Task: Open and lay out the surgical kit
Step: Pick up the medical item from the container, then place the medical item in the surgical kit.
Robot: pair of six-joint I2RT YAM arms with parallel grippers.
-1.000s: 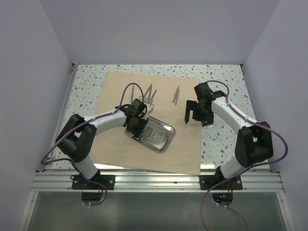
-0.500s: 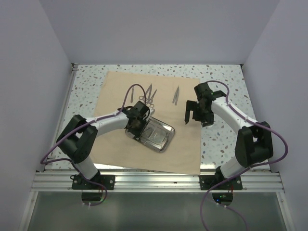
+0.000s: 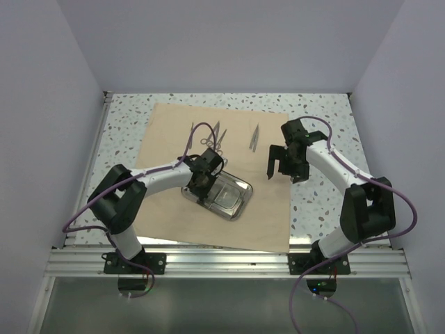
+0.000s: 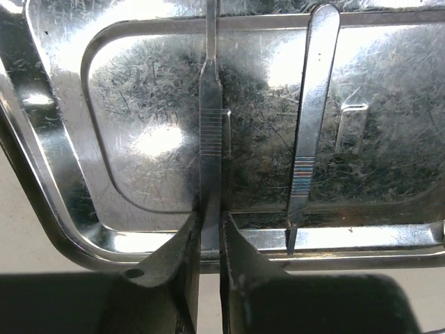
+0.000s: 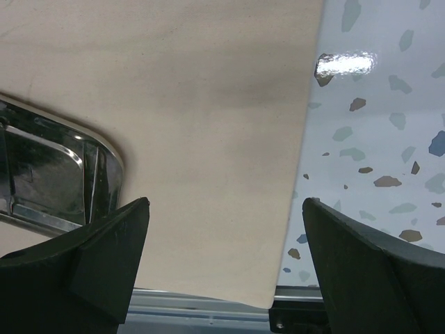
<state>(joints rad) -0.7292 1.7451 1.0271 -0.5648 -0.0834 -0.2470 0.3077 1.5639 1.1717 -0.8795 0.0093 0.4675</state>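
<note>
Left gripper [image 4: 211, 233] gripped one end of a flat steel handle [image 4: 210, 125] at the steel tray's [image 4: 139, 83] near edge; right gripper [image 5: 226, 209] stood wide open, empty.

Left arm [image 3: 163, 172] and right arm [image 3: 328, 164] share white tubular links between bulky black joints and black bolted bases; a thin purple cable [image 3: 201, 125] loops loosely along each; fingers [image 5: 94, 268] of the right hand [image 5: 226, 203] are matt black wedges.

A robotics lab cell is indicated: a speckled counter [image 3: 320, 115] is enclosed by plain pale walls [image 3: 229, 42], and a cabled left arm [image 3: 156, 174] and right arm [image 3: 330, 163] are bolted to an aluminium rail [image 3: 229, 261] at the counter's near edge.
</note>
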